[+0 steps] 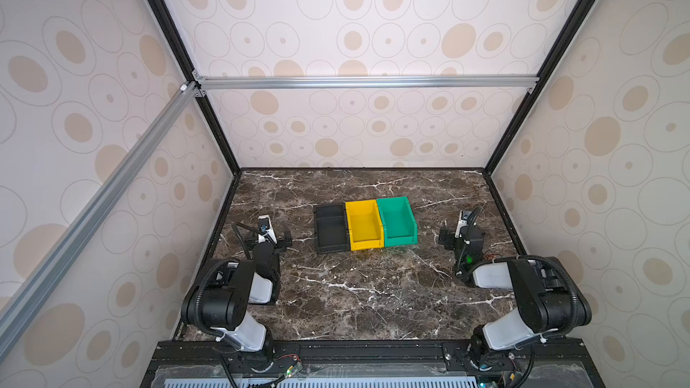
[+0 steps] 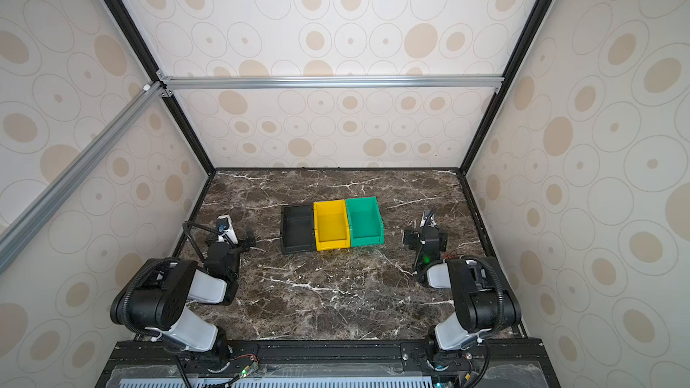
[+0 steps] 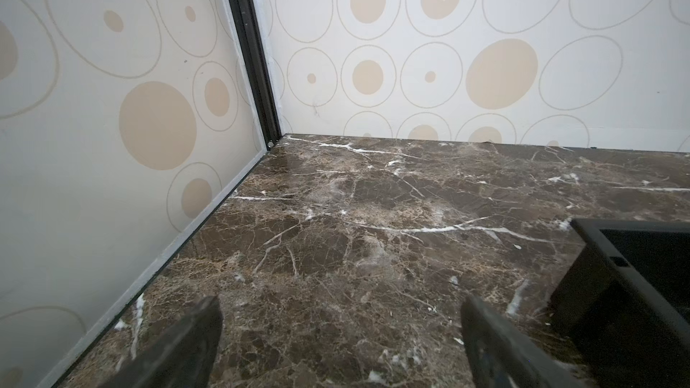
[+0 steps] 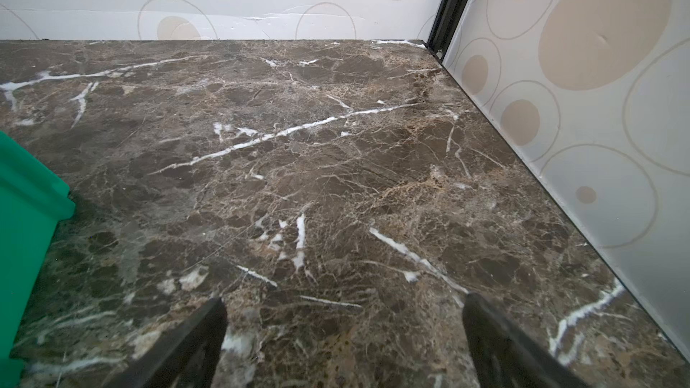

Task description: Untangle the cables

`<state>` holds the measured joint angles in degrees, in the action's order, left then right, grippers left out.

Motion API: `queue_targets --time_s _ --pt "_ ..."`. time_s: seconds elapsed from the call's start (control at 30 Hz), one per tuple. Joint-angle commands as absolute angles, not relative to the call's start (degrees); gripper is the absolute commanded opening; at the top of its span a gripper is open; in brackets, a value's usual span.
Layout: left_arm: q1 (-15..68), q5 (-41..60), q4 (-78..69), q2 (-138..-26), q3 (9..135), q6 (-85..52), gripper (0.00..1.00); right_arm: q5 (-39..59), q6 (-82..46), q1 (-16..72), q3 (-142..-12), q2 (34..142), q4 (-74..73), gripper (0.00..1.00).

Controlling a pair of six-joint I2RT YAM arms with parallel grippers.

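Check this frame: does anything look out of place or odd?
Thin red strands, perhaps the cables, peek out from behind the right arm, mostly hidden, which is an odd spot. The bins stand in a tidy row; nothing looks spilled or damaged.

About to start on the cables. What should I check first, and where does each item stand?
1. Left gripper open, nothing held: ok.
2. Right gripper open, empty: ok.
3. Cables located: cannot tell; only a thin reddish wisp shows by the right arm in both top views.
4. Black bin, yellow bin and green bin in a row, touching: ok.
5. Both grippers apart from the bins: ok.
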<state>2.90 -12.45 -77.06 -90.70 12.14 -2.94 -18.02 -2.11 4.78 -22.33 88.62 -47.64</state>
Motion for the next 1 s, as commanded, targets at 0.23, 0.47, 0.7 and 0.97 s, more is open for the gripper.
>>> queue_targets --time_s 0.23,0.47,0.7,0.97 --pt "2.5 -11.5 -78.4 -90.4 12.5 -1.8 0.99 -18.8 -2.1 4.9 -22.9 88.1 -48.3 1.0" --pt "2.5 -11.5 -78.4 -90.4 12.5 -1.8 0.99 -18.7 -2.0 5.0 -22.9 88.1 -48.3 1.0" --pt "2.4 -11.5 -78.2 -90.4 12.6 -1.8 0.99 -18.7 -2.1 4.9 -22.9 88.2 -48.3 1.0" --pt "2.5 -11.5 -77.9 -90.5 12.7 -1.9 0.99 -18.5 -2.3 4.8 -23.2 88.3 -47.9 1.0"
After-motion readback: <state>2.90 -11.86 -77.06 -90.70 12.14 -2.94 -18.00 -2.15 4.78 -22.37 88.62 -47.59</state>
